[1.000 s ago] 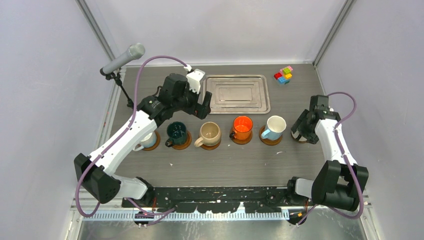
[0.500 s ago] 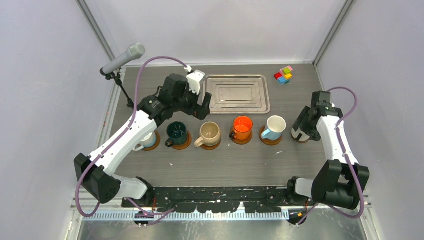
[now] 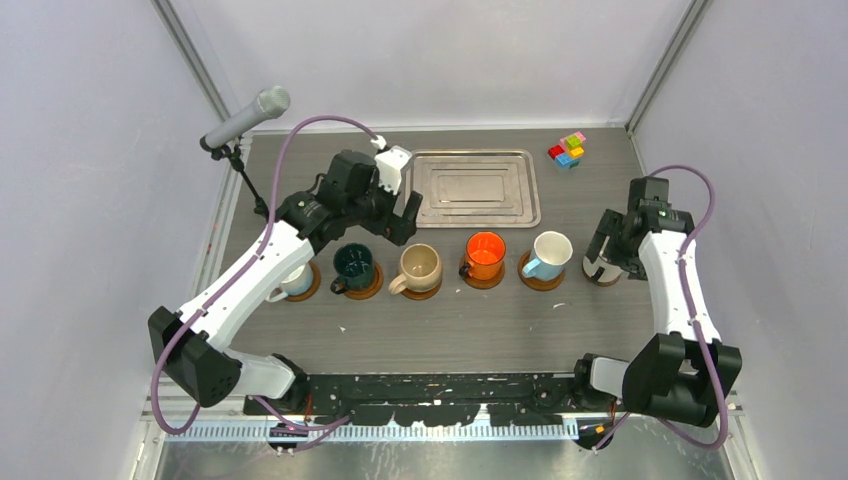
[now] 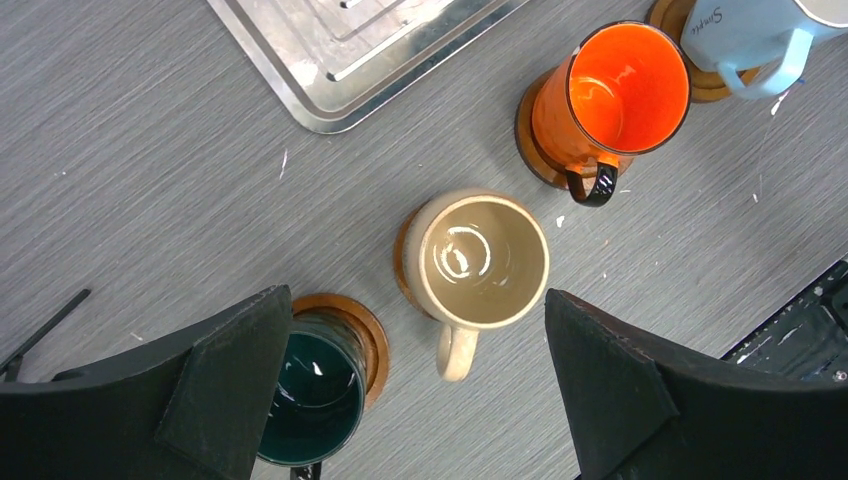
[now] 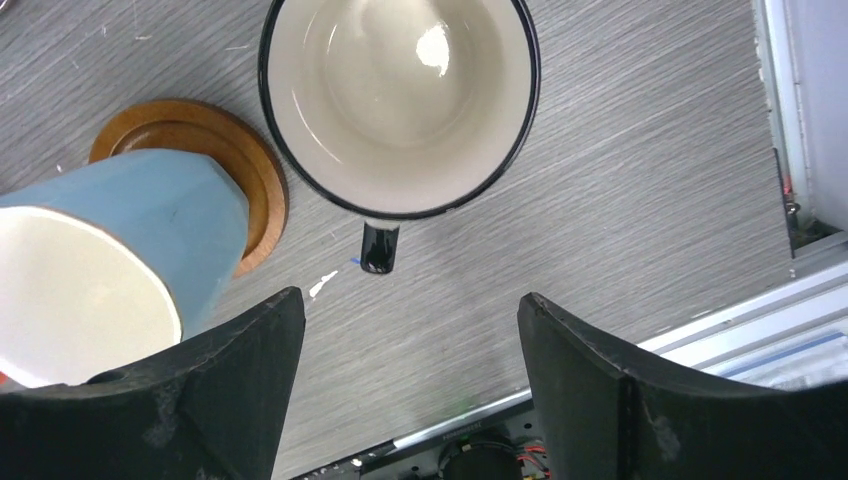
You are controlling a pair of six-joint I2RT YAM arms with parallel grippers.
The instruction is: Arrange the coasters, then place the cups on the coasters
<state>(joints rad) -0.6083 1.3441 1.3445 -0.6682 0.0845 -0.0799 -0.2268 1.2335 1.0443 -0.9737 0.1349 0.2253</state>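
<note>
"Simple" on light blue cup (image 4: 745,38)

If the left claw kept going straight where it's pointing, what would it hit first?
Most likely the beige mug, centred straight ahead of the open left gripper, though depth is unclear.

The right tool (image 5: 410,300) has opened wider and risen off the whitish cup (image 5: 400,100).
</note>
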